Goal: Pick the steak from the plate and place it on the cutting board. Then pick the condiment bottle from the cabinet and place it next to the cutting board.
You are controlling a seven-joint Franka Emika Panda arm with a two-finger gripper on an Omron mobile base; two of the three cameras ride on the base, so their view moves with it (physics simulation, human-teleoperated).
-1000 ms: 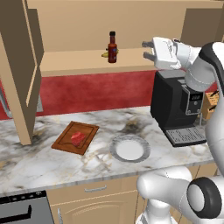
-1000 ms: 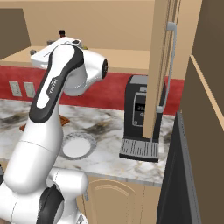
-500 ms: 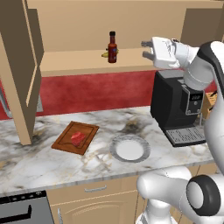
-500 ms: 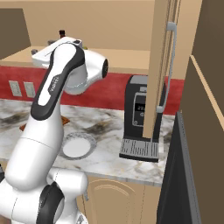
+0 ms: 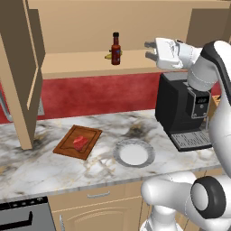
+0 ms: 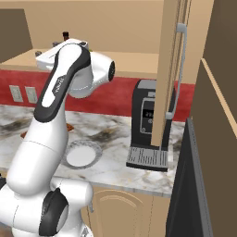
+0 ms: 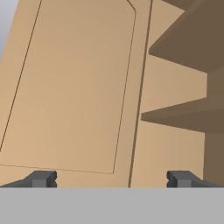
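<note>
Condiment bottle (image 5: 116,49), upright on cabinet (image 5: 81,63) shelf: likely light, rigid, slick, tippy (best gripped at its body, below the neck); hand (image 5: 148,50) spread, empty, well apart

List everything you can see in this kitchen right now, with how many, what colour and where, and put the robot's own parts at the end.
steak: one, red, on the cutting board
cutting board: one, reddish-brown, on the counter, left of the plate
plate: one, light grey-white, bare, on the counter in front of the robot
condiment bottle: one, dark red with black cap, upright on the cabinet shelf
banana: one, yellow, on the shelf right behind the bottle
cabinet: one, tan wood, doors open, above the red backsplash
coffee machine: one, black, on the counter at the right
counter: one, marbled grey-white
drawer fronts: tan, below the counter
end effector: one, white with dark tips, open and holding nothing, level with the shelf, right of the bottle
arm: one, white with dark joints
</note>
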